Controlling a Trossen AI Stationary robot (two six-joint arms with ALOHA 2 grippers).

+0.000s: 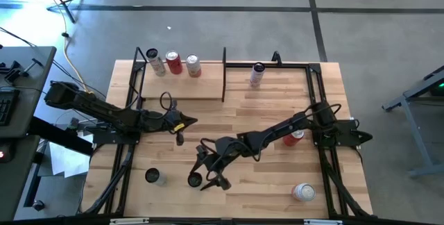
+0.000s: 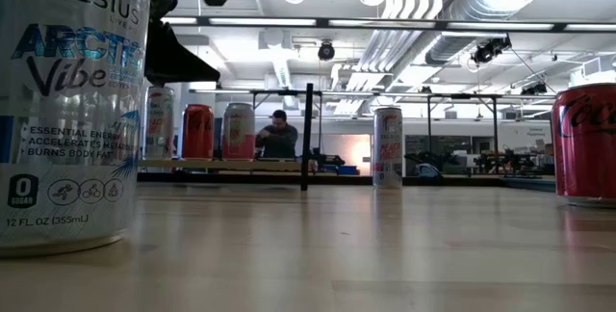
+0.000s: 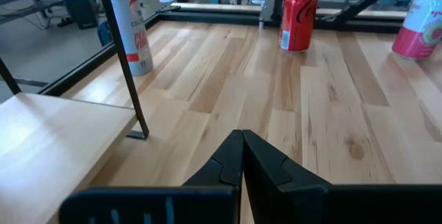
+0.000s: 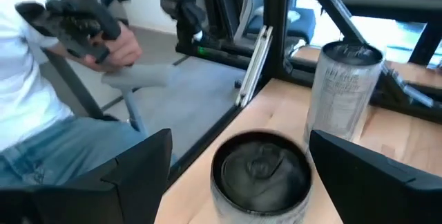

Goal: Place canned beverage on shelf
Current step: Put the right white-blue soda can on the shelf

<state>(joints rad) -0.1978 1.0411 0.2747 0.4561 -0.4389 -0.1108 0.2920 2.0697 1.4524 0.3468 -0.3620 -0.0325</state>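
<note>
In the high view the right gripper [image 1: 205,171] is at the lower centre of the frame, its fingers spread wide on both sides of a dark-topped can [image 1: 195,180] that stands on the tabletop [image 1: 277,114]. The fingers do not press it. The left gripper [image 1: 182,123] is completely closed and empty, left of centre. The shelf [image 1: 182,88] is at the upper left and carries three cans [image 1: 173,63]. Another silver can [image 1: 152,176] stands near the lower left.

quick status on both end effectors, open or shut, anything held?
Left end effector: shut, empty, near the shelf.
Right end effector: open, fingers either side of a dark can, not gripping it.
</note>
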